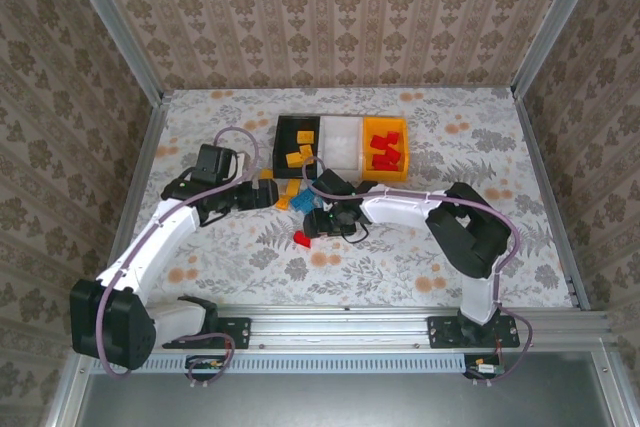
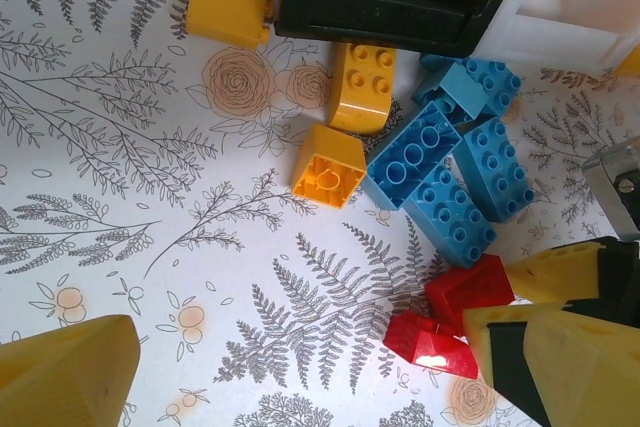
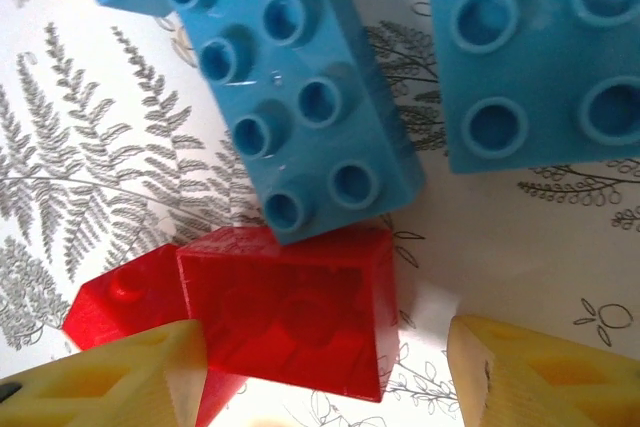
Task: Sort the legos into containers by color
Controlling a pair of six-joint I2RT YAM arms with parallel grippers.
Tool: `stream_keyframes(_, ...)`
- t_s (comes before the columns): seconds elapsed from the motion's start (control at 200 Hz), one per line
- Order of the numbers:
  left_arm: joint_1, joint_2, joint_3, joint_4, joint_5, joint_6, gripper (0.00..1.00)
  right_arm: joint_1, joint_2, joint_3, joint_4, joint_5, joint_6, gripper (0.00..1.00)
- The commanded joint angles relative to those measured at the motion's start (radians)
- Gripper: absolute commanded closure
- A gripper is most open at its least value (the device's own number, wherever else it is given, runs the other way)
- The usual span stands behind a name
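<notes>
Loose legos lie in front of the containers: yellow ones, several light blue ones and two red ones. The black tray holds yellow bricks, the white tray stands beside it, and the orange-yellow tray holds red bricks. My left gripper stands wide open over bare cloth, left of the red pair. My right gripper is open astride one red brick. Its left finger is at the brick's side and its right finger stands apart. A second red brick lies against the first.
Both grippers, left and right, work close together at the table's middle. A yellow fingertip of the right arm and a metal part of it crowd the left wrist view. Two blue bricks lie just beyond the red one.
</notes>
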Motion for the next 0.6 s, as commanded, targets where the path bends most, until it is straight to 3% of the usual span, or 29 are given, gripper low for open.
stream_keyframes(0.0, 0.010, -0.020, -0.013, 0.016, 0.030, -0.008, 0.00, 0.002, 0.026, 0.045, -0.069, 0.062, 0.031, 0.35)
stream_keyframes(0.315, 0.010, -0.012, -0.020, 0.029, 0.048, -0.010, 0.00, -0.006, 0.010, 0.030, -0.134, 0.151, 0.027, 0.42)
stream_keyframes(0.595, 0.010, -0.006, -0.024, 0.037, 0.062, -0.018, 0.00, -0.063, -0.150, -0.120, -0.171, 0.199, 0.008, 0.42)
